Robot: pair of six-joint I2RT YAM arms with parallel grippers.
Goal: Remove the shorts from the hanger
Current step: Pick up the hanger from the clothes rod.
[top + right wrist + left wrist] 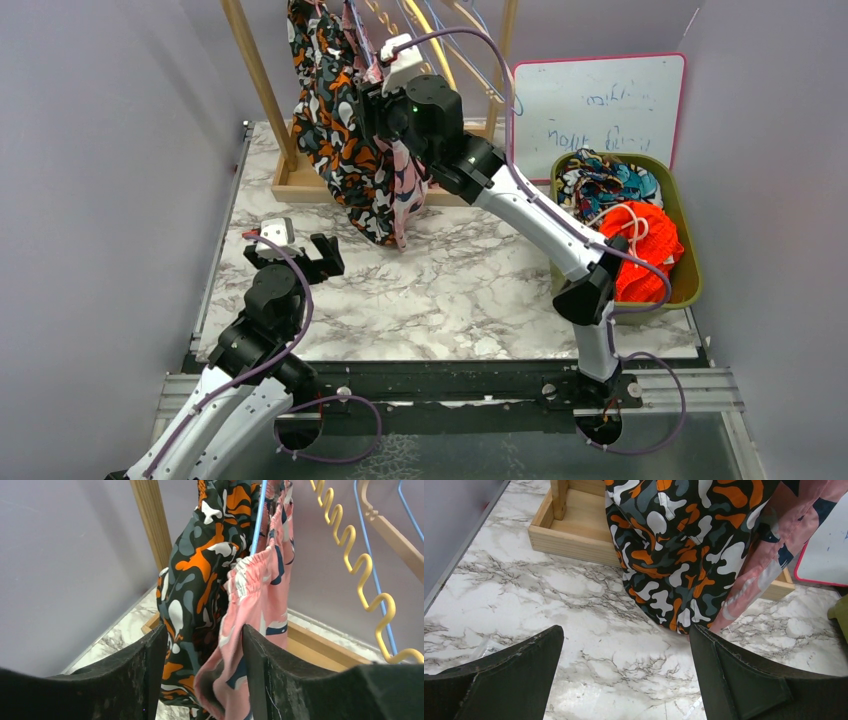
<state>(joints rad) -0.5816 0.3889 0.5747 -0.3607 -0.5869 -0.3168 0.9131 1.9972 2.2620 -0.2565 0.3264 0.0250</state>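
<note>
Black-orange-white blotch shorts (335,140) (200,580) and pink print shorts (405,195) (260,595) hang side by side on the wooden rack, the pink pair on a blue hanger (260,515). My right gripper (204,630) is up at the hanging fabric, jaws partly apart. A fold of the pink shorts lies against the right finger, and blotch fabric is beside the left finger, not visibly pinched. Well above the marble at the left, my left gripper (292,255) (626,630) is wide open and holds nothing, the hems of both shorts (684,580) just ahead of it.
The rack's wooden post (260,70) and base tray (300,180) stand at the back left. A yellow wavy hanger (367,585) hangs bare to the right. A green bin (690,270) at the right holds orange shorts (640,250) and multicolour shorts (600,185). Behind it leans a whiteboard (600,100).
</note>
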